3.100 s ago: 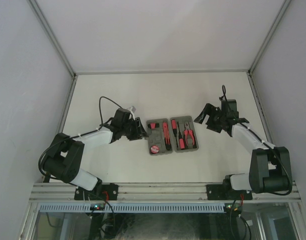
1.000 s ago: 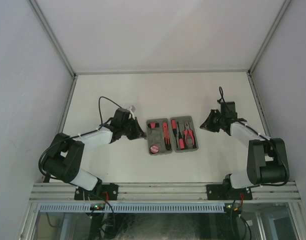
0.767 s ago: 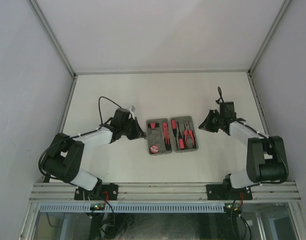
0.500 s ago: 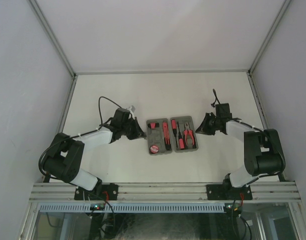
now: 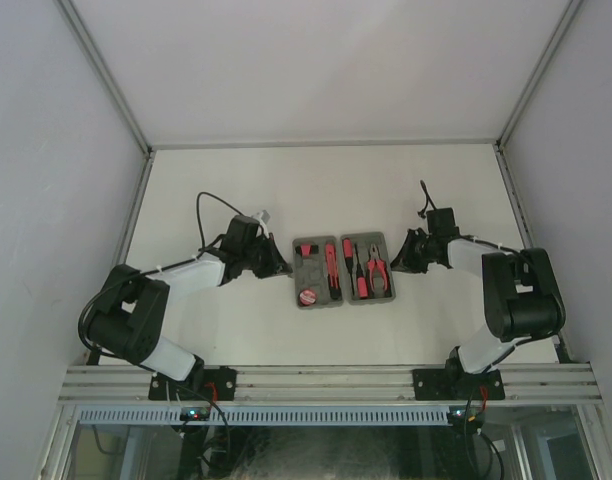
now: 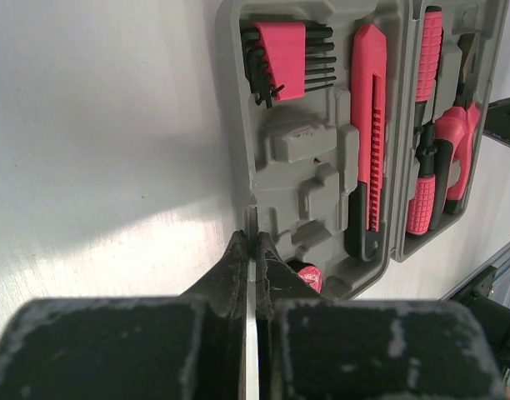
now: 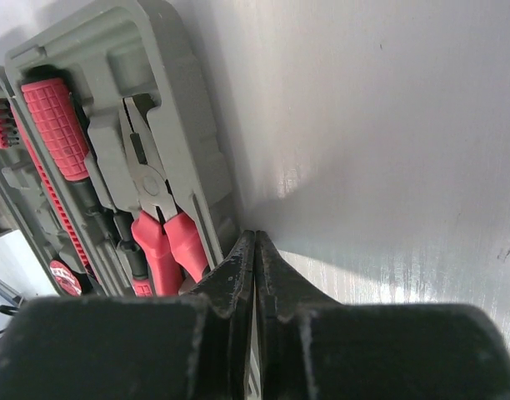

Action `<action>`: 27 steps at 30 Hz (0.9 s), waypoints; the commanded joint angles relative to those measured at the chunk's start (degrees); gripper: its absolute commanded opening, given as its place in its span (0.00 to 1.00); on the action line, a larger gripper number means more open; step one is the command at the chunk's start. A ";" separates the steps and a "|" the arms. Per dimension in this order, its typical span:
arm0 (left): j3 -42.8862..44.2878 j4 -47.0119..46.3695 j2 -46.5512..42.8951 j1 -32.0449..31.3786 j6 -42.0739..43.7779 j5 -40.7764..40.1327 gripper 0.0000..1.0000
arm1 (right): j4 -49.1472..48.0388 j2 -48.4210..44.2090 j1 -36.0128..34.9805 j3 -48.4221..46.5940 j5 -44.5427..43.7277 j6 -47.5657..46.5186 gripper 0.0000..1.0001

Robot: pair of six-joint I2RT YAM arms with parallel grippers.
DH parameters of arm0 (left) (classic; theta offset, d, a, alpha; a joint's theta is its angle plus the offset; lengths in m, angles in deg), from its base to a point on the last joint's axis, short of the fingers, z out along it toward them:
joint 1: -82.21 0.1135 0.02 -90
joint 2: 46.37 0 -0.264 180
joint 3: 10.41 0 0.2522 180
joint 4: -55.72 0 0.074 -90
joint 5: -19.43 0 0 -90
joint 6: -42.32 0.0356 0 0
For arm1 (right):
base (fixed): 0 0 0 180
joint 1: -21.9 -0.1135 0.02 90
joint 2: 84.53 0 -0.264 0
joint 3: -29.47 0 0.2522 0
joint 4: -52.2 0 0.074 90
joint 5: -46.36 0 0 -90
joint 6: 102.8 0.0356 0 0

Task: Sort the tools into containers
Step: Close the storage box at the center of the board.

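The grey tool case (image 5: 309, 278) lies open and flat mid-table with tools in both halves. In the left wrist view its left half (image 6: 309, 167) holds the hex key set (image 6: 284, 71), a long red-black tool (image 6: 367, 142) and a small red-topped round piece (image 6: 309, 275). The right half (image 7: 147, 50) holds red-handled pliers (image 7: 159, 221) and a ribbed red handle (image 7: 59, 129). My left gripper (image 6: 253, 237) is shut and empty, tips against the case's left rim. Shut too and holding nothing, my right gripper (image 7: 254, 237) has its tips at the case's right rim.
The white table (image 5: 316, 190) is walled at the back and both sides. Both arms reach inward from the near rail, the left gripper (image 5: 283, 268) and the right gripper (image 5: 393, 263) flanking the case.
The right arm has shifted slightly, and its open gripper, already near the case's right rim, has shut. The left arm and the case have barely moved.
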 commanded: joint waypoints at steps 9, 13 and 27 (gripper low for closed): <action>2.77 -0.90 2.33 -0.71 1.18 1.29 0.00 | -6.41 -1.55 -2.82 -1.66 11.33 -3.98 0.00; 3.10 -0.92 2.04 -1.07 1.18 1.63 0.00 | -9.38 -4.64 -4.97 -1.62 15.07 -4.85 0.00; 5.04 -0.80 -1.30 -1.06 0.03 3.78 0.00 | -9.68 -10.73 -8.08 -2.40 18.02 -5.43 0.00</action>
